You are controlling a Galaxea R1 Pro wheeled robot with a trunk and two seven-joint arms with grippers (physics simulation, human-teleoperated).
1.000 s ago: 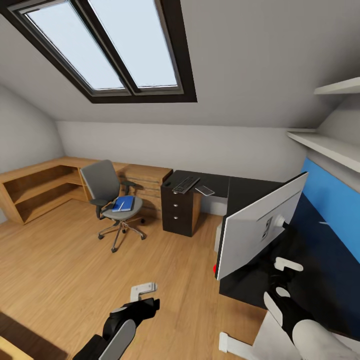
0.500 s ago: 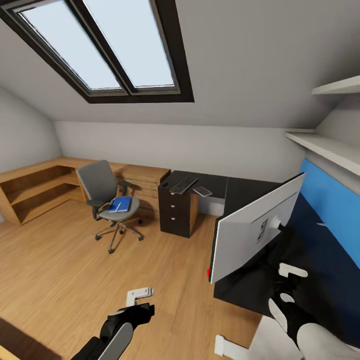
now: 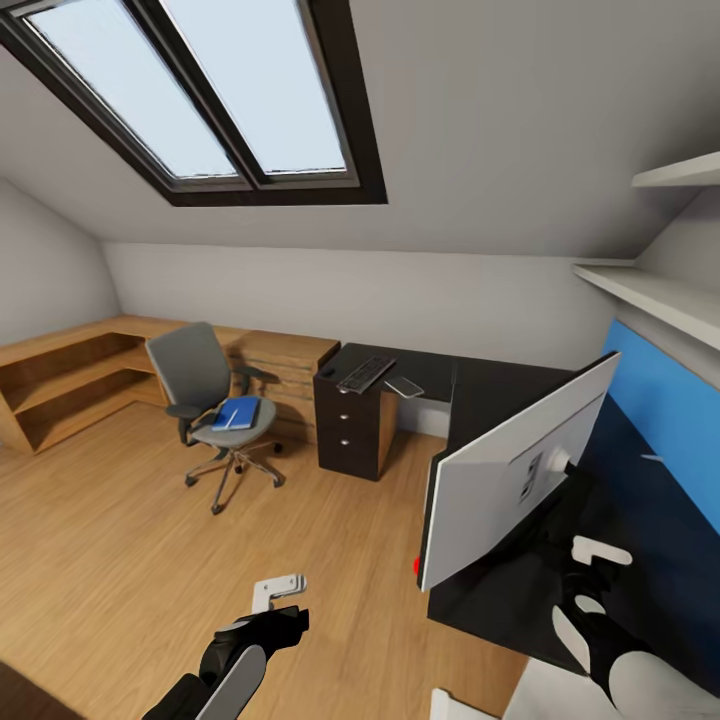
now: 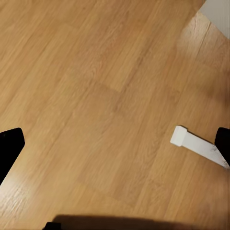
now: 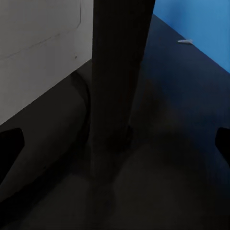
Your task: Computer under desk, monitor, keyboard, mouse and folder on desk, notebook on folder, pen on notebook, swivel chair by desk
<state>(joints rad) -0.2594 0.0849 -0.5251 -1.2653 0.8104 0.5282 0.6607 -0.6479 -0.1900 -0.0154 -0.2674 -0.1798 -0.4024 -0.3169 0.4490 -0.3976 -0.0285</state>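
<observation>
Right tool (image 3: 590,580) behind monitor (image 3: 500,478), stand (image 5: 120,96) close-up

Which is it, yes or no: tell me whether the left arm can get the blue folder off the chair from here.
Probably not. The folder lies on the chair seat far across the wood floor, while the left gripper hangs low beside the robot. Nothing blocks the way; the base would need to drive closer.

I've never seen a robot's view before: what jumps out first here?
A wide silver-backed monitor looms close on the glossy black desk, with the right tool beside its stand. Across the wooden floor, a grey swivel chair holds a bright blue folder under a big skylight.
</observation>
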